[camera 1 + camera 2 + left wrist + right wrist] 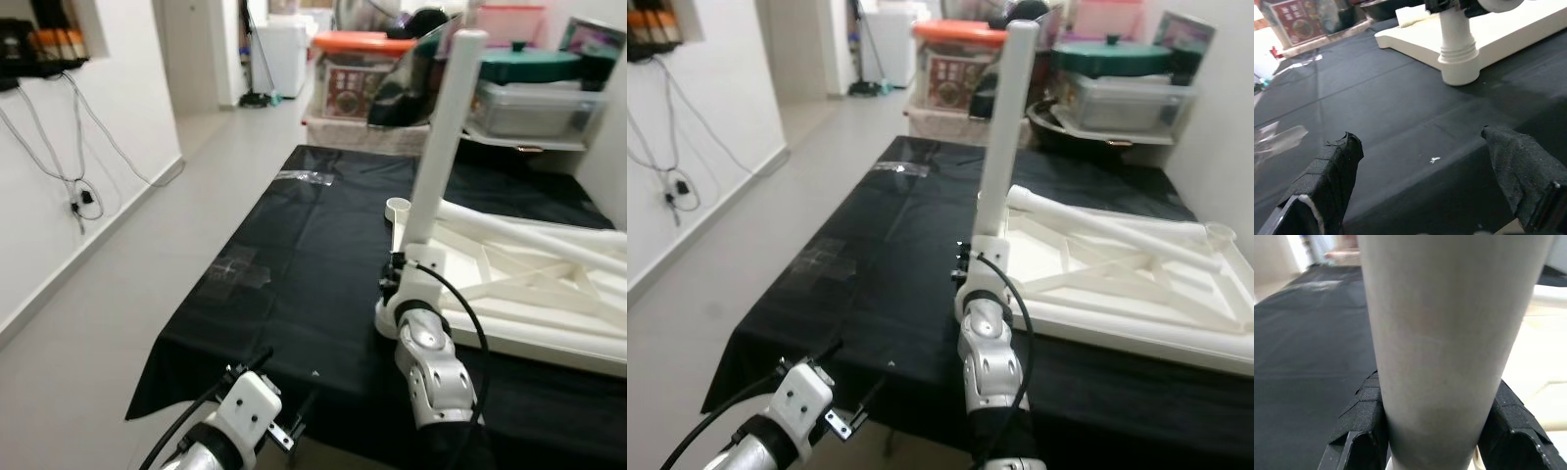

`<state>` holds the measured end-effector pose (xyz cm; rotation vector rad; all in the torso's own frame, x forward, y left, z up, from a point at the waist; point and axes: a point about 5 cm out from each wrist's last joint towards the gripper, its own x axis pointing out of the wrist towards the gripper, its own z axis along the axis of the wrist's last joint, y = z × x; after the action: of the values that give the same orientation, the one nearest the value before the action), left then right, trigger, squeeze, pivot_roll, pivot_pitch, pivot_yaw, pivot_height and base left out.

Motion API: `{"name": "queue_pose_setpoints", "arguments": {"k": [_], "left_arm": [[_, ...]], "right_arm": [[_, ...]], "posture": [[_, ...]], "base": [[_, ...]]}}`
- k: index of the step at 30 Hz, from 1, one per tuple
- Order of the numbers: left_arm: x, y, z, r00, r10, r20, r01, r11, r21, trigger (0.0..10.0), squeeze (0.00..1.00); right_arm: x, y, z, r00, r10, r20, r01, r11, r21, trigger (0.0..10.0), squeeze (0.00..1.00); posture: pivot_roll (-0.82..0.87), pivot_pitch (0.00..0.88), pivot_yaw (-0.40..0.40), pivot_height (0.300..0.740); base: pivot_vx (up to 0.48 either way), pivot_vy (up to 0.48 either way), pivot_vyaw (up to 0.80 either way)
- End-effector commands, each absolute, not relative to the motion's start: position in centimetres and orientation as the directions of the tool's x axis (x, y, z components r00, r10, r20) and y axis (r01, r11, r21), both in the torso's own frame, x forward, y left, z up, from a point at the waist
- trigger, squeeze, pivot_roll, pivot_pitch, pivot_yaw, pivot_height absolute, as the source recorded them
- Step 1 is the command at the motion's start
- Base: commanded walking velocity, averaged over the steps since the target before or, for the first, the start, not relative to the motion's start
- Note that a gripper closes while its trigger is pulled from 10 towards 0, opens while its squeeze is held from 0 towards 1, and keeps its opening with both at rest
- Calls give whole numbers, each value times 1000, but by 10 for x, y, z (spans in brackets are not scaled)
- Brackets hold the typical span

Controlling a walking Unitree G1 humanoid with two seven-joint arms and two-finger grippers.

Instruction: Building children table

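at the tabletop's [529,294] corner, right gripper [1437,431] clamps the upright leg [446,127]

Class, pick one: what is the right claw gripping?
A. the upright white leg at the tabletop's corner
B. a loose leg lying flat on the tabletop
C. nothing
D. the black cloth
A: the right claw has a finger on each side of the upright leg, near its base.

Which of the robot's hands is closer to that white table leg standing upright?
The right. The right gripper is clamped around the upright white leg near its base, fingers on both sides. The left gripper hangs open over the black cloth at the near edge, well apart from the leg.
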<state>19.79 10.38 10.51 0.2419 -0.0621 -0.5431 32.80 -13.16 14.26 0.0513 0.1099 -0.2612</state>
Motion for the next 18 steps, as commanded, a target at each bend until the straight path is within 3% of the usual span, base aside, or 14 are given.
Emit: {"name": "queue_pose_setpoints", "arguments": {"k": [1,3,4,9,10,11,12,13,15,16,17,18], "left_arm": [[198,104,102,852,-524,-17,512,825,238,10000,0],[198,103,101,851,-525,-17,513,825,238,10000,0],[198,103,101,851,-526,-17,514,824,238,10000,0],[198,104,101,850,-527,-17,515,823,238,10000,0],[198,104,101,850,-527,-17,515,823,238,10000,0],[198,104,101,849,-528,-18,516,823,237,10000,0],[198,104,101,849,-528,-18,516,823,237,10000,0],[198,104,100,849,-528,-18,517,823,236,10000,0],[198,104,100,849,-528,-18,517,823,236,10000,0],[198,104,100,848,-530,-19,519,822,236,10000,0],[198,104,100,848,-530,-19,519,822,236,10000,0],[198,104,100,847,-532,-20,521,821,235,10000,0]], "right_arm": [[317,-76,137,971,-164,-173,201,954,224,8588,0],[318,-68,140,980,-123,-155,158,957,243,8588,0],[318,-62,146,991,-56,-122,88,956,280,10000,1000],[319,-63,151,997,44,-65,-23,953,303,10000,1000],[323,-65,152,987,160,-27,-141,932,333,10000,0],[325,-63,154,922,387,21,-374,873,312,10000,0],[325,-63,154,922,387,21,-374,873,312,10000,0],[325,-62,155,844,534,45,-523,800,294,10000,0],[325,-62,155,844,534,45,-523,800,294,10000,0],[320,-66,153,701,712,33,-700,680,218,10000,0],[320,-66,153,701,712,33,-700,680,218,10000,0],[315,-75,148,549,836,-23,-825,546,148,10000,0]], "posture": [[101,0,-51,740],[101,0,-52,740],[101,0,-55,740],[100,0,-53,740],[96,0,-50,740],[94,0,-47,740],[94,0,-47,740],[94,0,-47,740],[94,0,-47,740],[92,0,-44,740],[92,0,-44,740],[91,0,-40,740]], "base": [[0,0,0],[0,0,0],[0,0,0],[0,0,0],[0,0,0],[0,0,0],[0,0,0],[0,0,0],[0,0,0],[0,0,0],[0,0,0],[0,0,0]]}}
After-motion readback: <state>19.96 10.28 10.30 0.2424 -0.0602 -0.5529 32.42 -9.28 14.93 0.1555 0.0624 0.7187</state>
